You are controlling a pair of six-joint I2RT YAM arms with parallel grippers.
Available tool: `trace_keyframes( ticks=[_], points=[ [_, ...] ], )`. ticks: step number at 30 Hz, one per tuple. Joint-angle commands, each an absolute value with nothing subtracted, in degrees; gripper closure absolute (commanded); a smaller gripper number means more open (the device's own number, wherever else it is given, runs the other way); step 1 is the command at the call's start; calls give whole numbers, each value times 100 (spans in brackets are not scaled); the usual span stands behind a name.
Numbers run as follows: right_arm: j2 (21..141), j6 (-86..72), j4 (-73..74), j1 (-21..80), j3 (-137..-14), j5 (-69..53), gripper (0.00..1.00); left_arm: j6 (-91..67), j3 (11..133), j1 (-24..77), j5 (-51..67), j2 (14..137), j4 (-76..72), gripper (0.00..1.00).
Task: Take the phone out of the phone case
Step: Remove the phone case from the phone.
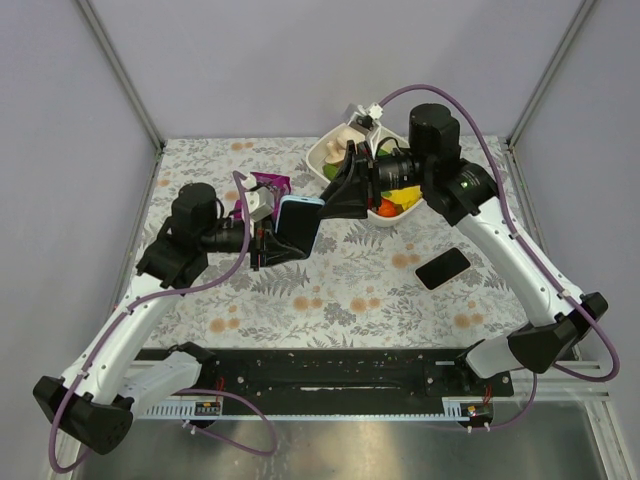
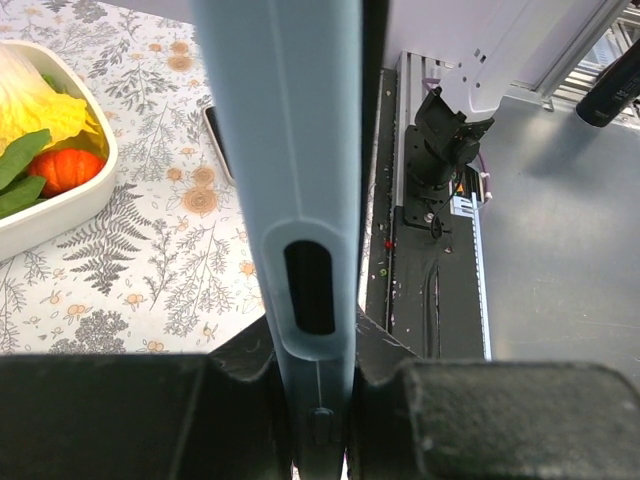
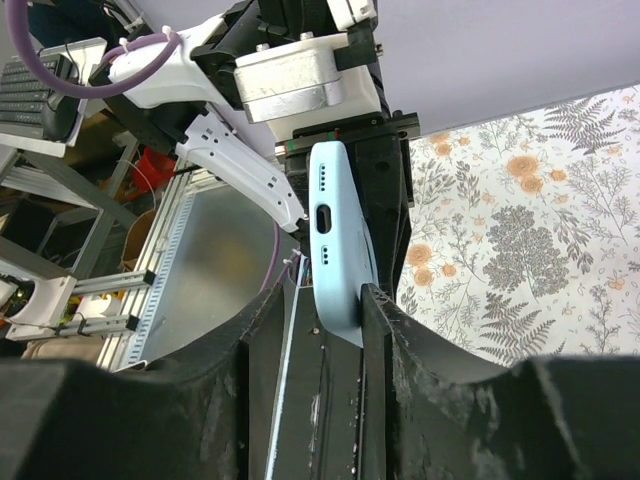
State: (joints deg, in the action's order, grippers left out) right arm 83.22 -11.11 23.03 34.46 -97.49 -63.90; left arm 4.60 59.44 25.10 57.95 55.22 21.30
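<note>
Left hand [image 2: 315, 352]: clamped on light-blue phone case [image 1: 297, 225], held above tabletop [image 1: 350, 295].
Right hand [image 3: 323, 296]: half-spread, straddling case's far end.
Black phone [image 1: 442, 268]: flat on tabletop.

Left arm [image 1: 125, 335] & right arm [image 1: 525, 265]: white link shells, chunky black joints w/ round black motor caps. Purple cables [image 1: 425, 86] loop along both. Small green light [image 1: 466, 183] on the right one. White camera block [image 1: 262, 205] at left wrist. Fingers [image 3: 250, 390] matte black, rough-textured. Bases on black rail [image 1: 320, 372], table's near edge.
</note>
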Motion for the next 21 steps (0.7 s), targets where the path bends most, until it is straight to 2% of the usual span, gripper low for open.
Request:
trace_keyframes(
  ticks=[1,4,5,7,9,12,16,20,21],
  points=[
    [8367,-1081,2233,3542,-9905,-6363,57,431,6056,2514,6003,5414,1600,100],
    [8358,-1064,2232,3560,-9896,-6346,63,431,6038,2522,6047,5414,1591,100],
    [8350,-1072,2232,3551,-9896,-6372,69,431,6021,2522,6056,5423,1591,100],
    [8341,-1046,2206,3568,-9905,-6451,94,466,5968,2522,6082,5397,1600,100],
    [8332,-1081,2171,3568,-9897,-6626,100,658,5872,2522,6257,5388,1600,100],
    [8297,-1335,1830,3603,-9800,-7196,100,1534,5696,2557,6679,5335,1853,100],
    [8279,-1651,1470,3787,-9555,-8057,100,3205,5801,2891,6049,5370,3144,100],
    [8279,-2817,66,4086,-9019,-8481,100,3744,5871,3102,5582,5326,3489,100],
    [8297,-3387,-861,4122,-8800,-8560,100,3822,5880,3111,5520,5317,3541,100]
  ],
)
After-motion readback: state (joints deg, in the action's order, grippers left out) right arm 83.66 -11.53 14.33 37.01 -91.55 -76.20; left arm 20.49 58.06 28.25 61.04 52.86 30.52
